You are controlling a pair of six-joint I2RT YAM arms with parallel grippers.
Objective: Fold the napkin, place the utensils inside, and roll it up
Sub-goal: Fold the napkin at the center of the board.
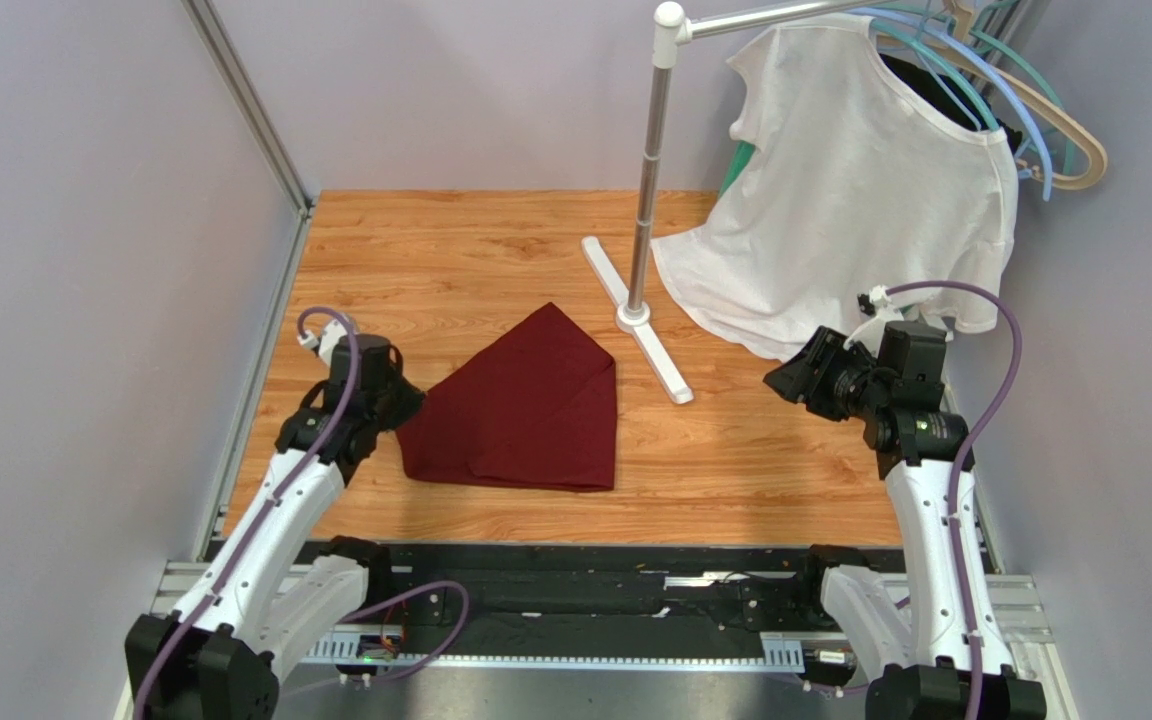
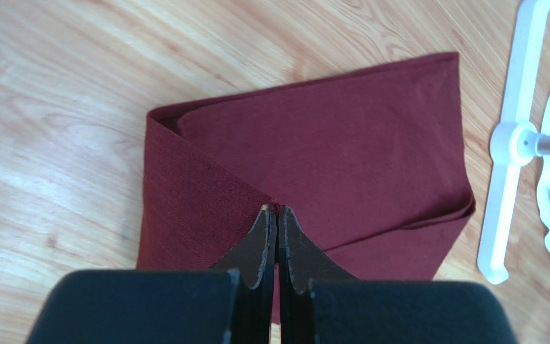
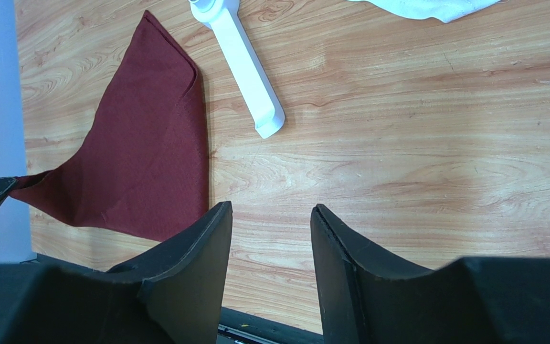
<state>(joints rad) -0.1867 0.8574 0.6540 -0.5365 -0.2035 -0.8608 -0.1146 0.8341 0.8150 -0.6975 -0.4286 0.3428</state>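
Wooden table: left pincer clamps the napkin, its near edge in plain view; right pincer half-open, empty.

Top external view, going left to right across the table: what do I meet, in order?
left gripper, shut on the napkin's corner → napkin → stand pole → right gripper, open and empty. The white T-shirt spans too much width to place in the order.
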